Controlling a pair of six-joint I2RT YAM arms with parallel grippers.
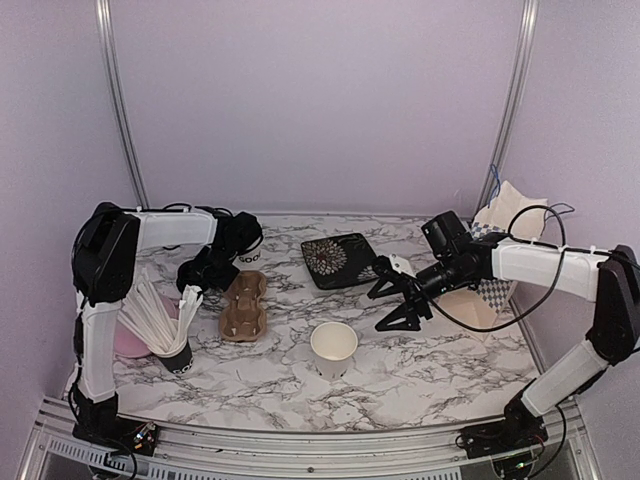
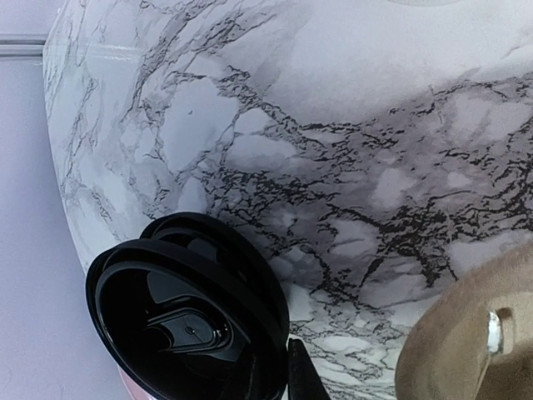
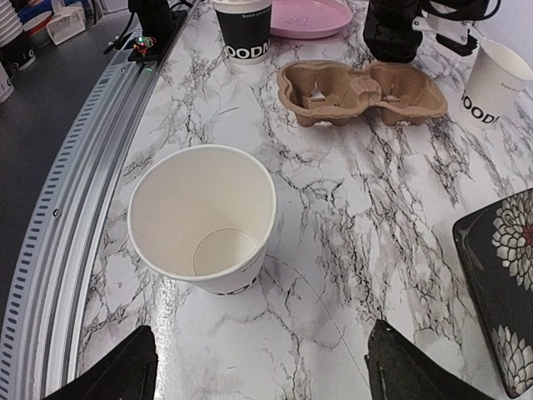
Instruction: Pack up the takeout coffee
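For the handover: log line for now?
near cup, far cup lidless, off tray | right fingers open | left fingers by lids, grip unclear

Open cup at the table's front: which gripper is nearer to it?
Right. The right gripper hovers just past the cup, to its right, fingers spread toward it. The left gripper is farther off to the left, beyond the tray.

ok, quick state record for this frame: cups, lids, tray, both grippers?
near cup: upright, lidless, empty, mid table
far cup: upright, no lid showing, beside tray's far end
lid: black, off both cups, count unclear
tray: both wells empty
left gripper: by far cup, jaws not readable
right gripper: open, facing near cup, not touching
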